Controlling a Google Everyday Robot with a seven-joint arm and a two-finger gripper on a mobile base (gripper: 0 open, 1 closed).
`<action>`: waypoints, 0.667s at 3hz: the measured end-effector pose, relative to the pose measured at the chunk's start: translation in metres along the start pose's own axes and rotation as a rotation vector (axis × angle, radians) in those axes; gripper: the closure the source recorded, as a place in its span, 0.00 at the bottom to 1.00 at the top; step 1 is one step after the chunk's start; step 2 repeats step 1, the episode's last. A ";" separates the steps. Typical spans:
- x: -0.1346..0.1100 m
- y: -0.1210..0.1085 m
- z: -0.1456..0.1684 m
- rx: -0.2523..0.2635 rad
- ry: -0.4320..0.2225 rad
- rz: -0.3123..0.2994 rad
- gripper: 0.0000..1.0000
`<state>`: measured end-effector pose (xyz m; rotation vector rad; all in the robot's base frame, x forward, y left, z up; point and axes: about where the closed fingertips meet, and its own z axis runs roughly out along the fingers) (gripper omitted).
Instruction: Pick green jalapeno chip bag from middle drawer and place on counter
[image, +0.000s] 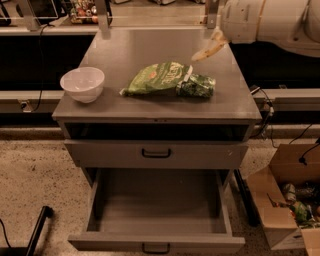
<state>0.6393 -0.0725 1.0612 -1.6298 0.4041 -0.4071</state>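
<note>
The green jalapeno chip bag lies flat on the counter, near its front middle, with the white lettering facing up. Its right end touches a small green-patterned can. My gripper hangs above the counter's right rear part, up and to the right of the bag, apart from it, open and empty. The middle drawer is pulled fully out at the bottom of the cabinet, and its inside shows nothing in it.
A white bowl stands at the counter's left front. The drawer above is shut. A cardboard box with items sits on the floor to the right. A black pole lies at lower left.
</note>
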 end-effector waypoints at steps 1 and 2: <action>0.003 0.002 -0.003 -0.007 0.010 0.012 0.00; 0.003 0.002 -0.003 -0.007 0.010 0.012 0.00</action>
